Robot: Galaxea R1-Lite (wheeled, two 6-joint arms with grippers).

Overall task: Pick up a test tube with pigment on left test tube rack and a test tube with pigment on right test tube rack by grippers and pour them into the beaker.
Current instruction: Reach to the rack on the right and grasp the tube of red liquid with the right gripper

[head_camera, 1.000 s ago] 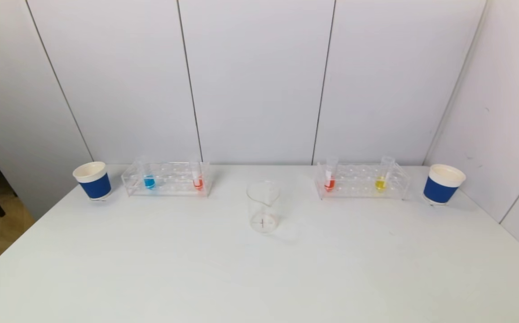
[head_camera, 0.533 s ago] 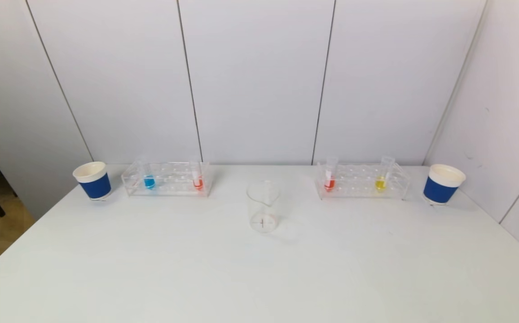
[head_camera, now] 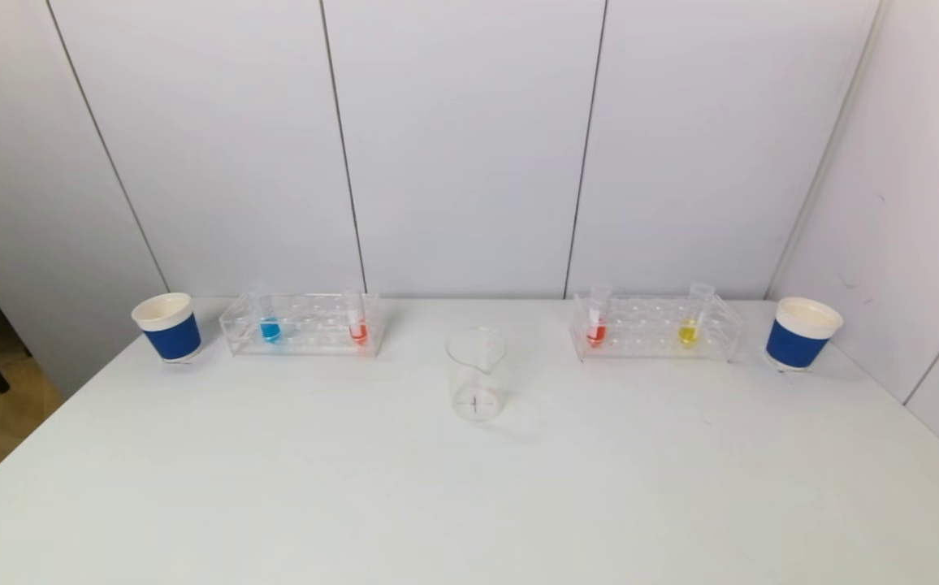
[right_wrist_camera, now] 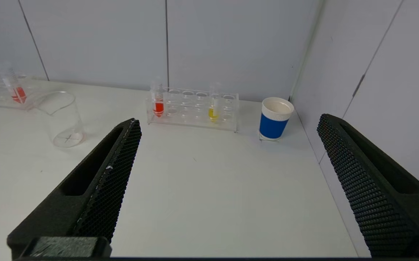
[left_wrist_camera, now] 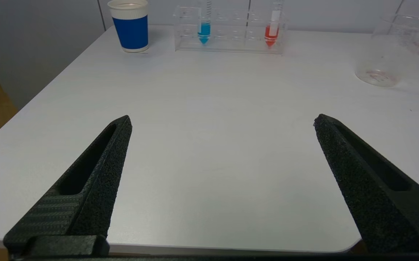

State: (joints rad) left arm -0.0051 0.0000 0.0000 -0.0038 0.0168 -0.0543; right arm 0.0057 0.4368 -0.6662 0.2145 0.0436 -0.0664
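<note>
The left clear rack [head_camera: 303,325] holds a blue-pigment tube [head_camera: 270,325] and a red-pigment tube [head_camera: 357,325]. The right clear rack [head_camera: 655,329] holds a red-pigment tube [head_camera: 596,325] and a yellow-pigment tube [head_camera: 689,325]. An empty clear beaker [head_camera: 477,374] stands between the racks, nearer me. Neither gripper shows in the head view. My left gripper [left_wrist_camera: 222,121] is open and empty above the table's near edge, far from the left rack [left_wrist_camera: 229,29]. My right gripper [right_wrist_camera: 227,121] is open and empty, far from the right rack [right_wrist_camera: 193,108].
A blue-and-white paper cup [head_camera: 167,327] stands left of the left rack, another [head_camera: 802,333] right of the right rack. A white wall runs behind the table and along its right side. The table's left edge [left_wrist_camera: 32,105] drops to the floor.
</note>
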